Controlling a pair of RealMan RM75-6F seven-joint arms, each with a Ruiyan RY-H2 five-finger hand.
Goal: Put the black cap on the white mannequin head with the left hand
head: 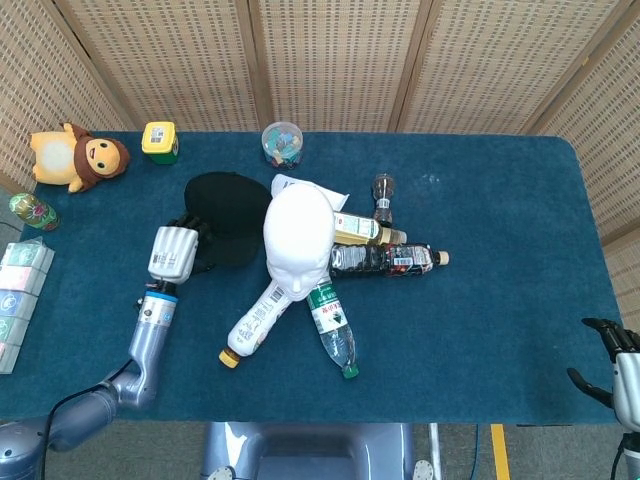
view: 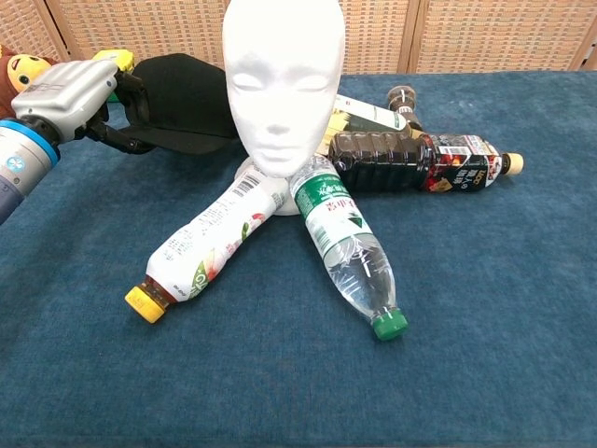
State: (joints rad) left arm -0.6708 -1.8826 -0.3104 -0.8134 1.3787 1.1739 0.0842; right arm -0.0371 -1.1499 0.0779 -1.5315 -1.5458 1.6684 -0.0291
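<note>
The head view looks almost straight down from high above the near table edge, taking in the whole blue table (head: 500,330) and the woven wall panels behind it. The white mannequin head (head: 298,240) sits just left of the frame's centre, seen from its crown. The chest view is low and close, facing that mannequin head (view: 284,84) front-on. Both views share it and the bottles (view: 350,245) fanned around its base.
</note>
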